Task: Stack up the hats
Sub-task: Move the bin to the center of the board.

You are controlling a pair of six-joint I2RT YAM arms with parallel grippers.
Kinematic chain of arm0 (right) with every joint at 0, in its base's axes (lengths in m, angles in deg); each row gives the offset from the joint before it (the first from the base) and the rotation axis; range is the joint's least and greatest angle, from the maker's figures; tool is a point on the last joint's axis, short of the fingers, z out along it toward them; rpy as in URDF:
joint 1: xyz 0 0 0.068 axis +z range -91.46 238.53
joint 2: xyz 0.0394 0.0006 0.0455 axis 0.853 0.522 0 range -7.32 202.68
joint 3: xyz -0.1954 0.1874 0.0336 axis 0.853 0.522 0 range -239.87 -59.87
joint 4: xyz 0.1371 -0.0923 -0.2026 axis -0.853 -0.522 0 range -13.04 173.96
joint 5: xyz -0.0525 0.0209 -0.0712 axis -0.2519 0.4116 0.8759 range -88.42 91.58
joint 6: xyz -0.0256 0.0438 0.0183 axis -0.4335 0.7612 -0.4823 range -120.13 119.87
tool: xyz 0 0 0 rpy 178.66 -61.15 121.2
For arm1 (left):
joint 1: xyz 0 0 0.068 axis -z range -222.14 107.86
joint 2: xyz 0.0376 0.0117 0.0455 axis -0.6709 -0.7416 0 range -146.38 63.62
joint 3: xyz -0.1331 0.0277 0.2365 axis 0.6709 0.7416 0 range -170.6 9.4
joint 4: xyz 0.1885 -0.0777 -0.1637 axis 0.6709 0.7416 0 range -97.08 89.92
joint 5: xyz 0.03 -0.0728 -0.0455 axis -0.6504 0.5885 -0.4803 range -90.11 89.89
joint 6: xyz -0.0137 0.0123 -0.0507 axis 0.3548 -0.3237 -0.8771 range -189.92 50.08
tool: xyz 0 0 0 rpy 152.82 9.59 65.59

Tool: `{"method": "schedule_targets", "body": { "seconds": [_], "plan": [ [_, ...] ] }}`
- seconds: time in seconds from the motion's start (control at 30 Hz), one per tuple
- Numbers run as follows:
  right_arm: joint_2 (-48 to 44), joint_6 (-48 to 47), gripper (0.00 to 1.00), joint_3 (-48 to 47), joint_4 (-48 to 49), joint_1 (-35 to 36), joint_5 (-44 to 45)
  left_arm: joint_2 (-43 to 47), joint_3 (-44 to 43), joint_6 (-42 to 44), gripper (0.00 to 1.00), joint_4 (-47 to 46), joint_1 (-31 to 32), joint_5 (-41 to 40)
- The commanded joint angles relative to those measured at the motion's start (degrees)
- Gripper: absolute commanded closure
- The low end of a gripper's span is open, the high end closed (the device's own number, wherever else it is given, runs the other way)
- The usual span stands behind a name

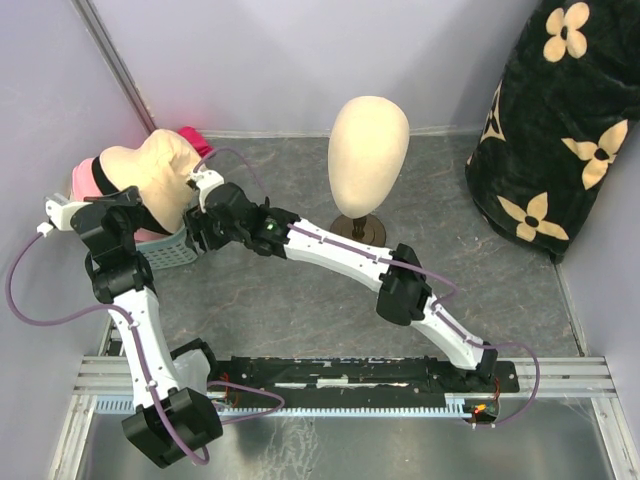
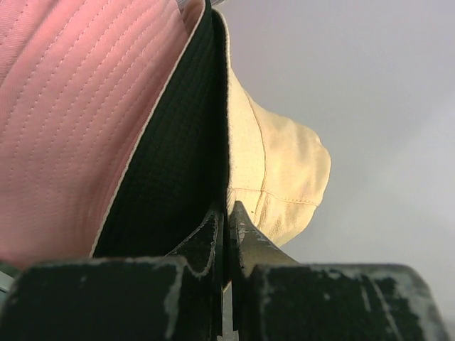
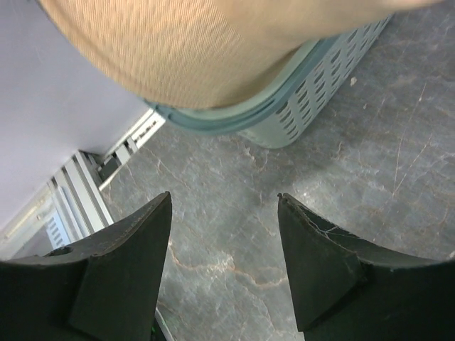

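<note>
From above, we find the hats [image 1: 150, 180] piled over a basket [image 1: 165, 252] at the far-left corner of the table [image 1: 300, 310]. Left wrist: the left gripper [image 2: 227, 213] looks pinched on the brim of the beige hat [image 2: 170, 163]. Right wrist: the right gripper [image 3: 224, 202] gapes wide, empty. We judge the hats light and floppy, best gripped by the brim.

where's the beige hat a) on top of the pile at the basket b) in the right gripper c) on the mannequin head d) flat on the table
a: the beige hat lies uppermost on the basket; the mannequin head is bare, the right gripper open.
</note>
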Motion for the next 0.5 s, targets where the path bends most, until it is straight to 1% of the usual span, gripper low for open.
{"method": "schedule_targets", "body": {
  "seconds": [0.0,0.17,0.3,0.47],
  "plan": [
    [1.6,3.1,0.30,-6.2,3.2,-1.5,-1.5,0.2,-2.5,4.6,0.97,0.4,-0.7,-0.7],
    [4.9,4.4,0.31,-12.2,1.5,-2.2,-2.9,2.1,0.0,4.7,0.97,0.4,-0.7,-2.0],
    [6.5,5.5,0.31,-13.0,2.2,-2.4,-3.6,4.0,2.3,3.5,0.97,-0.2,-0.8,-1.1],
    [9.3,6.3,0.31,-16.9,2.1,-2.8,-4.7,6.0,3.6,4.5,0.97,1.5,-0.8,-1.7]
  ]
}}
